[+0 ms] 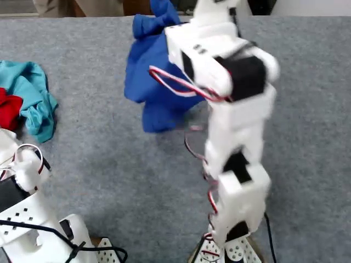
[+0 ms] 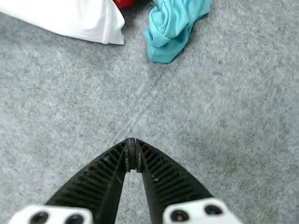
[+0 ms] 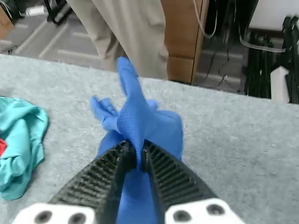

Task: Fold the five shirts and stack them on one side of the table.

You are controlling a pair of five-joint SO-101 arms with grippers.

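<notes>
1. The right pincer (image 3: 138, 156) is clamped on a fold of the blue shirt (image 3: 140, 121). A peak of cloth stands up above its black ribbed jaws, and the rest of the shirt bunches below them.
2. In the high view the blue shirt (image 1: 151, 82) sits toward 12 o'clock on the grey counter (image 1: 109, 164), close to the far edge. It is crumpled and drawn up under the raised white right arm (image 1: 236, 137). Whether its lower end rests on the counter cannot be told.
3. The right arm rises from its base at about 6 o'clock and leans toward 12 o'clock over the shirt.
4. The left pincer (image 2: 131, 156) is pressed together with its tips meeting and nothing between them. It is above bare counter.
5. The left arm (image 1: 27, 219) sits low at about 7 o'clock.
6. A teal shirt (image 1: 30, 96) lies crumpled at the 9 o'clock edge, well apart from the blue one. A red shirt (image 1: 8, 109) touches it on the edge side.
7. In the left wrist view a white shirt (image 2: 70, 18) lies just beside the teal and red ones.
</notes>
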